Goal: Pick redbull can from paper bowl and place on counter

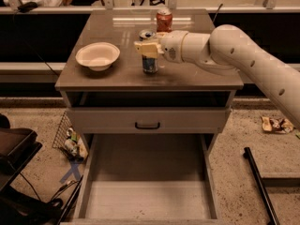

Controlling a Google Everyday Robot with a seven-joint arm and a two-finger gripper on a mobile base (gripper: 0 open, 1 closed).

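Item: redbull can [150, 65], upright on counter [197, 78], right of paper bowl [97, 55]; gripper [149, 48] jaws opening around its middle. Risk: sideways withdrawal tips it.

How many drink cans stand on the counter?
2. The redbull can stands on the counter, the gripper at its middle; the orange-red can is behind, near the back edge. The arm may hide more.

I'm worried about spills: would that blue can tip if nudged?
Likely tippy: the can stands tall and narrow on the glossy counter. Probably slippery: smooth metal. The end effector is at its middle, where a push might topple it.
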